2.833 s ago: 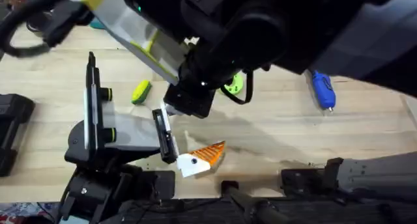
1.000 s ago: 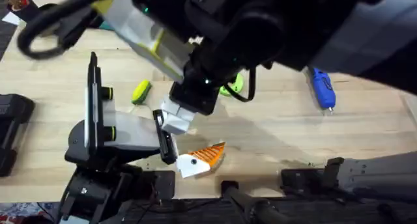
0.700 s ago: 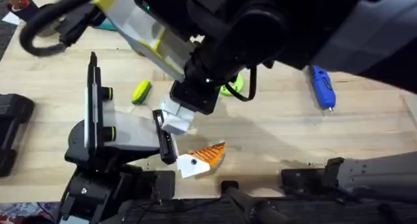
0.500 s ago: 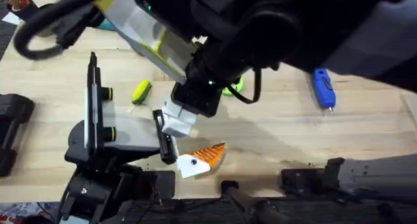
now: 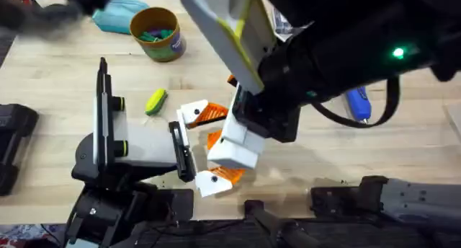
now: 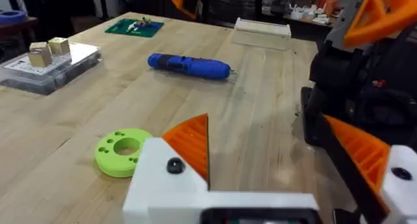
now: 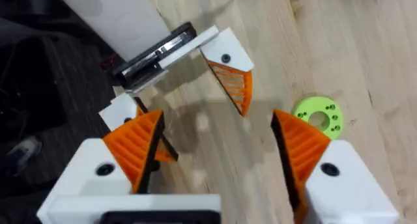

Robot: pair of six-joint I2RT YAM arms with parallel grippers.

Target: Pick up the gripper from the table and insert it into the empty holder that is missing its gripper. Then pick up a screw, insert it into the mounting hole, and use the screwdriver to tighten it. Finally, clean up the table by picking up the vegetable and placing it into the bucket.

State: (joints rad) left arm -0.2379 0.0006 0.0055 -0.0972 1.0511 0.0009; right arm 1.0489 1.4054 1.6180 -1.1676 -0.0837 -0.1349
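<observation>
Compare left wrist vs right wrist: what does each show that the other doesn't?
Left wrist only: the blue pen-shaped screwdriver lying on its side, a clear plastic box holding small cubes, and a flat green mat farther back. Right wrist only: the grey-white and black holder, seen at its black rail, with a white-and-orange ribbed finger piece at the rail's end. Both: the lime-green round ring and the light wooden tabletop.

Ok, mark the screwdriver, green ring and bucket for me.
screwdriver (image 6: 189, 65): left wrist view, mid blue body.
green ring (image 7: 318, 116): right wrist view, its flat face.
bucket (image 5: 167, 46): overhead view, outer wall.
</observation>
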